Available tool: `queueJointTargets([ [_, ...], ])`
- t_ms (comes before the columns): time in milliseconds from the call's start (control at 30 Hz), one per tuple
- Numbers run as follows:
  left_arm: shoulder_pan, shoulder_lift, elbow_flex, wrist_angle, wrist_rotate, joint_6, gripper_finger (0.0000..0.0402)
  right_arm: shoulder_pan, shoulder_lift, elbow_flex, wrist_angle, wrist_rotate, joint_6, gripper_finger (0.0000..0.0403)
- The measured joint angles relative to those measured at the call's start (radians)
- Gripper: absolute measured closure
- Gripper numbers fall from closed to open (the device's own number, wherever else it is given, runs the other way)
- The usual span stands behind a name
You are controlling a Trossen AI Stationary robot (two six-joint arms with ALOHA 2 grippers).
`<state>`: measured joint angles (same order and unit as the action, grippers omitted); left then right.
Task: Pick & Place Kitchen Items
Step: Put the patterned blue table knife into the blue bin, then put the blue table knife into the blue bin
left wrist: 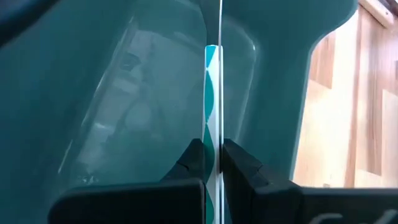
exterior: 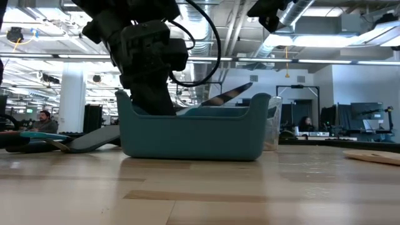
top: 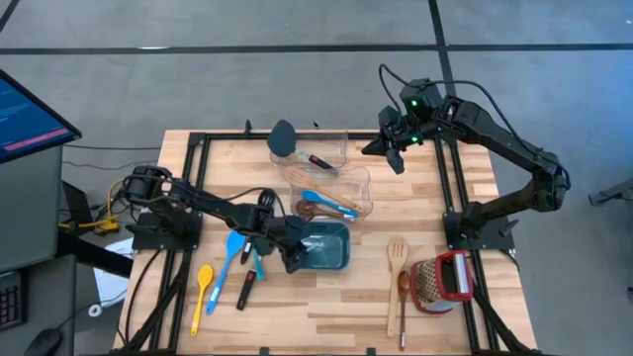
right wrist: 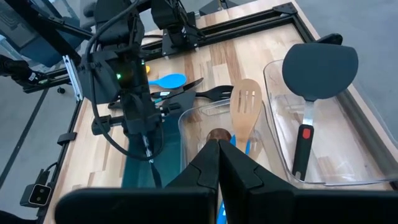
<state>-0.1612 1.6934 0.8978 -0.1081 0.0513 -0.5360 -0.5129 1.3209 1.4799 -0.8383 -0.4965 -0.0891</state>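
The wooden table [top: 336, 307] carries everything, and a monitor [top: 30, 114] stands off its left edge. The left arm reaches across the table's middle, its left gripper [left wrist: 211, 163] down at the left rim of a teal tub [top: 326, 245], the fingers pinching a thin flat white and teal utensil handle [left wrist: 211, 93] that runs straight out over the tub's inside. The right arm hangs above the far right part of the table, and the right gripper [right wrist: 219, 163] has its fingers pressed together with nothing between them. Two clear bins stand near the far edge: the farther clear bin [top: 341, 146] holds a black spatula [top: 284, 137] with a red-marked handle, and the nearer clear bin [top: 364, 188] holds a pale slotted spatula [right wrist: 247, 106], a brown wooden spoon [top: 309, 209] and a blue spoon [top: 326, 201]. A red and silver grater [top: 442, 281] sits near the front right corner. Just beside it toward the middle lie a second slotted wooden spatula [top: 397, 267] and another brown spoon [top: 404, 297], side by side. Toward the front left corner lie a blue spatula [top: 232, 252], a black utensil [top: 247, 289] and a yellow spoon [top: 201, 292], close together on the bare wood
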Motion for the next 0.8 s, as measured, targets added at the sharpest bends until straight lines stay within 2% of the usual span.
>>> queueJointTargets([
  [533,0.000,-0.001,0.000,0.003,-0.044,0.001,0.0319,0.000,0.000,0.000,-0.033,0.000,0.000,0.0403],
  [800,0.018,-0.042,0.000,0.005,-0.043,0.000,0.0328,0.000,0.000,0.000,-0.049,0.000,0.000,0.0403],
])
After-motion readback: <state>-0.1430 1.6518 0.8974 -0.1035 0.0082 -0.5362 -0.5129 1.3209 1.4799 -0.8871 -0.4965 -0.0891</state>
